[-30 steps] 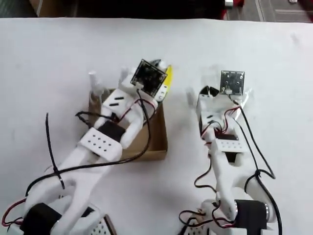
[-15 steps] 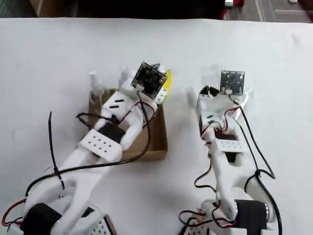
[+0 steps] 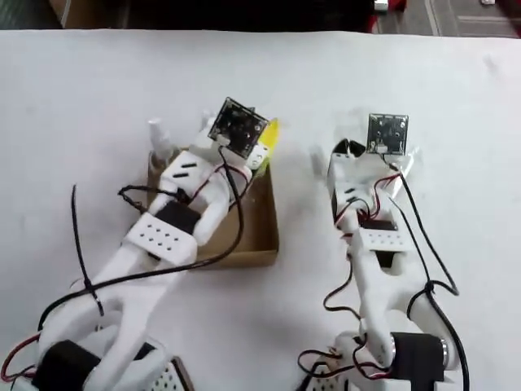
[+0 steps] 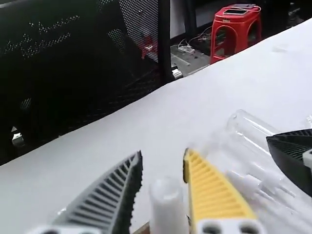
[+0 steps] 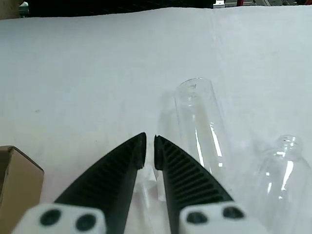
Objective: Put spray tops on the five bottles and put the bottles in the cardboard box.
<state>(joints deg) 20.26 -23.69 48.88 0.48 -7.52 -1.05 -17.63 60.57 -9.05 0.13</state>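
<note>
Tipping of white plastic spray top (image 4: pixel 165 202) at brown cardboard box (image 3: pixel 259 244) was judged possible if jolted; left tool (image 4: pixel 163 153) was open; right tool (image 5: pixel 149 137) was closed.

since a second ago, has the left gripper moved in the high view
Yes. In the high view the left gripper has shifted left over the cardboard box, which stays put, drawing away from the box's right wall.

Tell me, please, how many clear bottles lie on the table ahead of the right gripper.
2. One bottle lies just past the right gripper's tips; the other bottle lies beside it, on the side away from the cardboard box. Others may be hidden.
</note>
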